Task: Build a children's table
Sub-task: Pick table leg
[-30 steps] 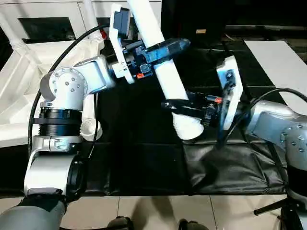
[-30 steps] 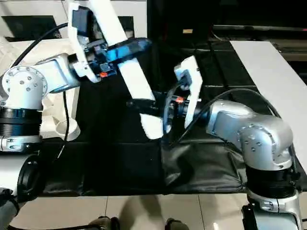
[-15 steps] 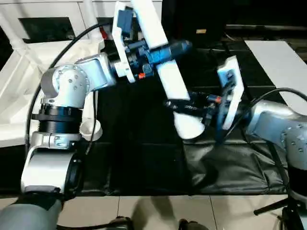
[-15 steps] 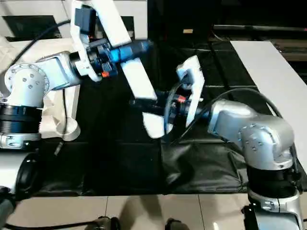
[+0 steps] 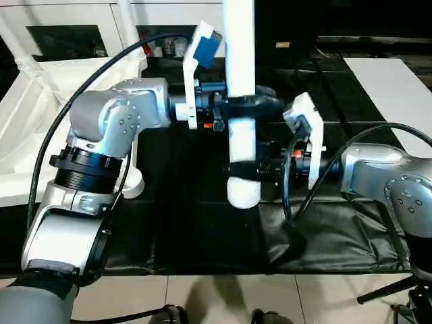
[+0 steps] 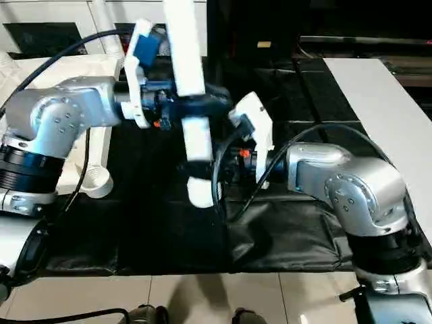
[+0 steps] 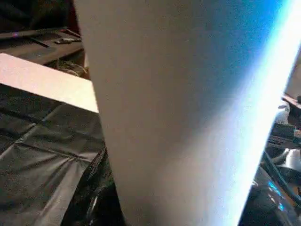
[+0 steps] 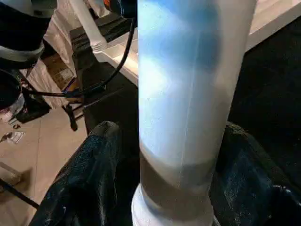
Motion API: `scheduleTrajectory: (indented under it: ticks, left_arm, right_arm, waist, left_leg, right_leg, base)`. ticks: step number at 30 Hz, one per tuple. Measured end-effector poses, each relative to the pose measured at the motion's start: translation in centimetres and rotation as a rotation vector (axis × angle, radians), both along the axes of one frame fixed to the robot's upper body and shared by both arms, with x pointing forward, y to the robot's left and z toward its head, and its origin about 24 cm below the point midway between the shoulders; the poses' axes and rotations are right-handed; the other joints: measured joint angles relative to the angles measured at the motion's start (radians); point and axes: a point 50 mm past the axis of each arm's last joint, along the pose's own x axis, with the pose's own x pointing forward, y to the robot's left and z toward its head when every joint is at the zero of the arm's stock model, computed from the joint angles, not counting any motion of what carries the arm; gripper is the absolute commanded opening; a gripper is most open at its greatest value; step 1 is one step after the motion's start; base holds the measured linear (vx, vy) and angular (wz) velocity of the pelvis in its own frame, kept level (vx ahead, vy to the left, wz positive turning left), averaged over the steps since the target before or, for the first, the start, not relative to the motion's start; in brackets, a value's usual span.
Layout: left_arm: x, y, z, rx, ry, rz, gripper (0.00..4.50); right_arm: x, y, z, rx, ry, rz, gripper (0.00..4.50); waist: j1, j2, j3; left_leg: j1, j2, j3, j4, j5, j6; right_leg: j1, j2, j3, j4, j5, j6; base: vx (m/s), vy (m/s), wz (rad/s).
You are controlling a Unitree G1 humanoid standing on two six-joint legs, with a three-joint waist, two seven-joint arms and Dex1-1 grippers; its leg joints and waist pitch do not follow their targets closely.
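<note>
Tabletop (image 5: 27,128) lay upside down at the left edge of the bench (image 5: 202,223), its ribbed underside up, with one leg (image 5: 19,50) standing in a far socket and another leg (image 5: 127,27) rising behind it. A round socket (image 5: 131,185) showed near the left arm's elbow.

Just right of that, the left hand (image 5: 253,104) was closed around a loose leg (image 5: 241,88) at mid-length, holding it nearly upright above the black mat, the leg's top running out past the top of the picture. The leg's ringed lower end (image 5: 244,192) hung clear of the mat.

Further right, the right hand (image 5: 253,169) sat low on the same leg. In the right wrist view its fingers (image 8: 89,179) stood on either side of the tube with a visible gap, so it looked slack and not clamping.

Judged from this, the step in hand was a regrip to set the leg upright, the right hand to close on it again and the left then to open. To do it well, the right hand should close firmly before the left lets go, without nudging the tube. The left grip is high, so the lower end may swing; move slowly and keep the leg plumb.
</note>
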Motion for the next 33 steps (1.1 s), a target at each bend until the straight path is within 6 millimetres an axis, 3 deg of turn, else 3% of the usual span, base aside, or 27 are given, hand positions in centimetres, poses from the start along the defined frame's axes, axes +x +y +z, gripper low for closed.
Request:
scheduleTrajectory:
  ticks: [8,22,23,33]
  left_arm:
    - [-0.1,0.3,0.2,0.02,-0.022,-0.002,1.87]
    - [-0.2,0.3,0.3,0.011,-0.022,-0.014,1.86]
    - [-0.3,0.3,0.4,0.011,-0.026,-0.011,2.42]
    - [-0.7,1.1,1.6,-0.031,-0.048,0.021,3.1]
  right_arm:
    - [0.2,0.4,-0.1,0.004,-0.006,0.004,3.03]
    - [0.3,0.4,-0.1,0.016,-0.013,0.001,1.92]
    - [0.4,0.4,-0.1,0.023,-0.014,0.001,1.87]
    - [0.2,0.6,-0.7,0.068,0.013,-0.006,1.84]
  waist:
    - [0.003,-0.001,-0.001]
    - [0.003,-0.001,-0.001]
    - [0.003,-0.001,-0.001]
    - [0.006,-0.003,-0.003]
  left_leg:
    - [0.0,0.0,0.0,0.005,0.002,0.002]
    - [0.0,0.0,-0.002,0.017,0.005,0.003]
    - [0.0,0.0,-0.002,0.017,0.006,0.003]
    - [0.0,0.0,-0.003,0.018,0.009,0.003]
  right_leg:
    - [0.001,-0.001,0.0,0.004,0.002,-0.002]
    - [0.001,-0.001,0.001,0.017,0.004,-0.004]
    - [0.001,-0.001,0.001,0.017,0.005,-0.004]
    - [0.001,-0.001,0.001,0.017,0.008,-0.005]
  base:
    - [0.0,0.0,0.0]
    - [0.0,0.0,0.0]
    - [0.0,0.0,0.0]
    - [0.0,0.0,0.0]
